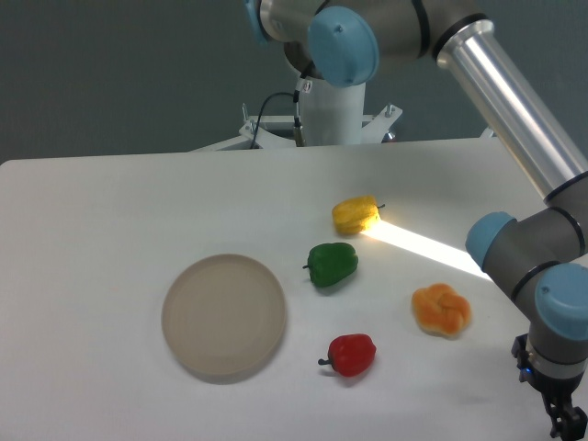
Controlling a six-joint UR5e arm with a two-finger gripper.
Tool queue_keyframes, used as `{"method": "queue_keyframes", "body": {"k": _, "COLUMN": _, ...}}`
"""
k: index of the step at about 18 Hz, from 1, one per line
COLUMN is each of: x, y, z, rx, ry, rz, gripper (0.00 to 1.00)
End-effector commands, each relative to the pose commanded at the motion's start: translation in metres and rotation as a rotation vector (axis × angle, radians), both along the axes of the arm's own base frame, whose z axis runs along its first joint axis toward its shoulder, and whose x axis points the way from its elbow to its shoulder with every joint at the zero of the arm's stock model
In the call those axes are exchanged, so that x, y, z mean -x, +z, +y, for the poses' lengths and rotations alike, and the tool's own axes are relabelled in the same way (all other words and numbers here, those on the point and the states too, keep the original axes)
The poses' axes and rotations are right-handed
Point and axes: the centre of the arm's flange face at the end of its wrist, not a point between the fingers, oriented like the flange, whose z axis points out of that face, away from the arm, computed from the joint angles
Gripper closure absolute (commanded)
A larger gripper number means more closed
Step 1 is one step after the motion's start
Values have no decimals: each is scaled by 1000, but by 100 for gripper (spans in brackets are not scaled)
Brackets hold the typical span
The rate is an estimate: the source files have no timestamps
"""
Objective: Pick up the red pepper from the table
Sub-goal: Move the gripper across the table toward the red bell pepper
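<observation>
Red pepper (352,355) lies untouched on the white tabletop (92,230), between the beige plate (224,316) and the orange pepper (442,310), so the whole pickup remains, with the tool (568,424) well apart at the frame's lower right, its opening impossible to tell.

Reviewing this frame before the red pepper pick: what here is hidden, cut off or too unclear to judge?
- Gripper: cut off by the bottom right corner of the camera view; its fingers are partly hidden by the wrist, so open or shut cannot be told.
- Arm's upper joints: cropped by the top edge.
- Table: its near edge and right side run out of frame.
- Red pepper: its underside and far side are hidden by its own body.
</observation>
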Motion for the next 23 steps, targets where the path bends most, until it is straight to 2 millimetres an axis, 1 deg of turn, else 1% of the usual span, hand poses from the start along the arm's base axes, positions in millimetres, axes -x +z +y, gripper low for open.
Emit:
{"method": "queue_keyframes", "body": {"k": 1, "x": -7, "y": 0, "z": 8, "rx": 0, "ry": -14, "rz": 0, "gripper": 0}}
{"method": "queue_keyframes", "body": {"k": 2, "x": -9, "y": -2, "z": 10, "rx": 2, "ry": -23, "rz": -5, "gripper": 0}}
{"method": "queue_keyframes", "body": {"k": 4, "x": -14, "y": 0, "z": 10, "rx": 4, "ry": -27, "rz": -12, "gripper": 0}}
{"method": "queue_keyframes", "body": {"k": 5, "x": -20, "y": 3, "z": 9, "rx": 5, "ry": -19, "rz": -20, "gripper": 0}}
{"method": "queue_keyframes", "body": {"k": 6, "x": -36, "y": 5, "z": 17, "rx": 10, "ry": -37, "rz": -28, "gripper": 0}}
{"method": "queue_keyframes", "body": {"k": 8, "x": -53, "y": 19, "z": 13, "rx": 17, "ry": -42, "rz": -40, "gripper": 0}}
{"method": "queue_keyframes", "body": {"k": 9, "x": -62, "y": 23, "z": 14, "rx": 20, "ry": -46, "rz": -45, "gripper": 0}}
{"method": "queue_keyframes", "body": {"k": 10, "x": -78, "y": 30, "z": 18, "rx": 22, "ry": -53, "rz": -51, "gripper": 0}}
{"method": "queue_keyframes", "body": {"k": 11, "x": -88, "y": 36, "z": 18, "rx": 21, "ry": -42, "rz": -57, "gripper": 0}}
{"method": "queue_keyframes", "body": {"k": 12, "x": -96, "y": 39, "z": 15, "rx": 21, "ry": -29, "rz": -65, "gripper": 0}}
{"method": "queue_keyframes", "body": {"k": 13, "x": -111, "y": 44, "z": 15, "rx": 22, "ry": -29, "rz": -77, "gripper": 0}}
{"method": "queue_keyframes", "body": {"k": 15, "x": -130, "y": 48, "z": 12, "rx": 27, "ry": -25, "rz": -92, "gripper": 0}}
{"method": "queue_keyframes", "body": {"k": 16, "x": -138, "y": 49, "z": 9, "rx": 26, "ry": -14, "rz": -103, "gripper": 0}}
{"method": "queue_keyframes", "body": {"k": 17, "x": -155, "y": 47, "z": 13, "rx": 17, "ry": -16, "rz": -126, "gripper": 0}}
{"method": "queue_keyframes", "body": {"k": 18, "x": -163, "y": 45, "z": 16, "rx": 18, "ry": -23, "rz": -135, "gripper": 0}}
{"method": "queue_keyframes", "body": {"k": 20, "x": -194, "y": 41, "z": 29, "rx": 16, "ry": 26, "rz": -158, "gripper": 0}}
{"method": "queue_keyframes", "body": {"k": 21, "x": -200, "y": 41, "z": 30, "rx": 15, "ry": 38, "rz": -164, "gripper": 0}}
{"method": "queue_keyframes", "body": {"k": 22, "x": -210, "y": 32, "z": 33, "rx": 24, "ry": 11, "rz": -172, "gripper": 0}}
{"method": "queue_keyframes", "body": {"k": 23, "x": -218, "y": 27, "z": 42, "rx": 1, "ry": -14, "rz": -181, "gripper": 0}}
